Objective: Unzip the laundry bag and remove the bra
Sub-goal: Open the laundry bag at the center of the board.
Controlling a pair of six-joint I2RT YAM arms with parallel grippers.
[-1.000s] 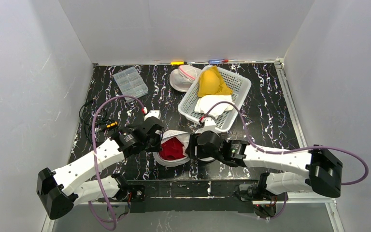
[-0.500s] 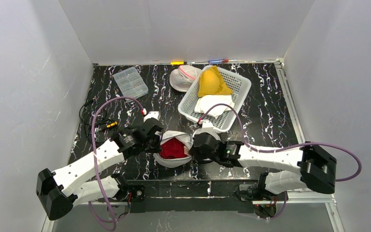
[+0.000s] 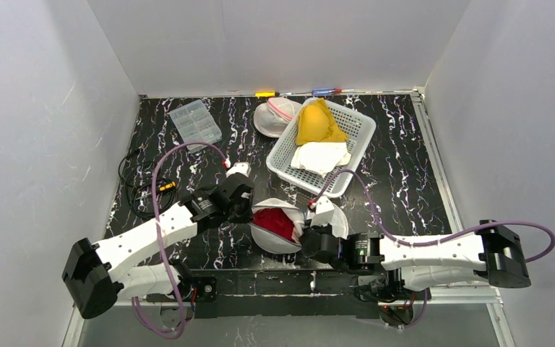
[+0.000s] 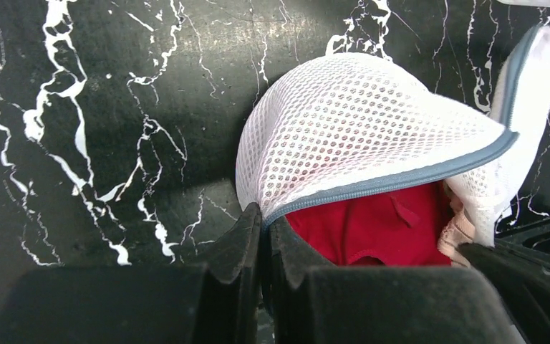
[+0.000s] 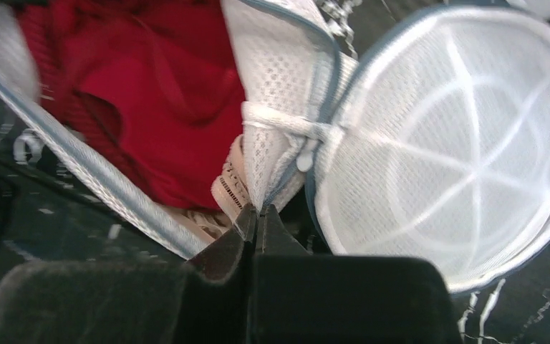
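Observation:
The white mesh laundry bag [image 3: 269, 205] lies near the table's front edge, its grey zipper [image 4: 401, 177] parted. The red bra [image 3: 276, 223] shows through the gap. In the left wrist view my left gripper [image 4: 263, 215] is shut on the bag's zipper edge, with the bra [image 4: 379, 226] just to its right. My right gripper [image 5: 256, 211] is shut on a fold of the bag's mesh rim, beside the round lid flap [image 5: 458, 150], which is folded back. In the overhead view the left gripper [image 3: 244, 210] is at the bag's left side and the right gripper [image 3: 309, 235] at its near right.
A white basket [image 3: 354, 134] holding yellow and white garments stands behind the bag. Another mesh bag [image 3: 274, 116] lies at its left. A clear compartment box [image 3: 195, 121] sits at the back left, and black cables [image 3: 141, 184] lie by the left wall.
My right gripper has shut on the bag's rim and pulled toward the near edge. The bag has shifted right and gaped wider. My left gripper followed it to the right.

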